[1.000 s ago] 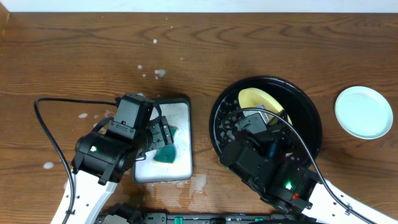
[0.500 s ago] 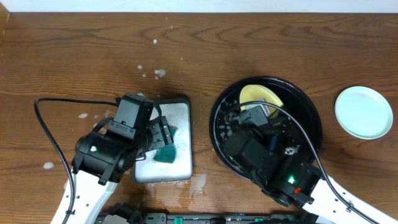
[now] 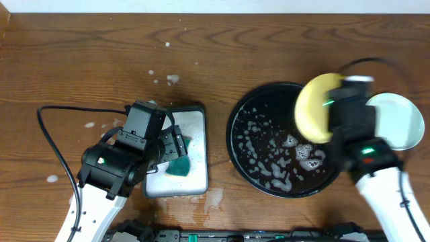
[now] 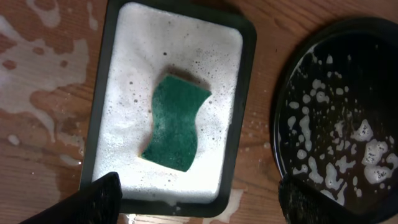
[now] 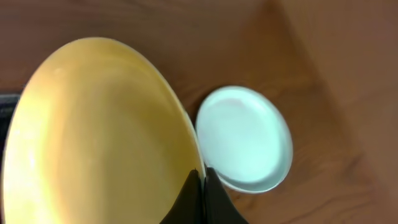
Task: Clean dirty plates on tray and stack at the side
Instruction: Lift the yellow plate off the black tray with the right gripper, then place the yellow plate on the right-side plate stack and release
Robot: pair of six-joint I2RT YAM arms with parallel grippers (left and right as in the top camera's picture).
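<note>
My right gripper is shut on the rim of the yellow plate, held tilted in the air over the right side of the black tray; the plate fills the left of the right wrist view. The tray holds only soap foam. A pale blue-green plate lies on the table right of the tray and shows in the right wrist view. My left gripper is open and empty above the near edge of the small soapy tray. A third plate is out of view.
The small white dark-rimmed tray holds foam and a green sponge, seen in the left wrist view. Foam splashes and wet patches lie on the wood around it. A black cable loops at the left.
My right gripper lifted the yellow plate out of the black tray and carried it up and to the right, toward the pale blue-green plate. The left arm has not moved.
</note>
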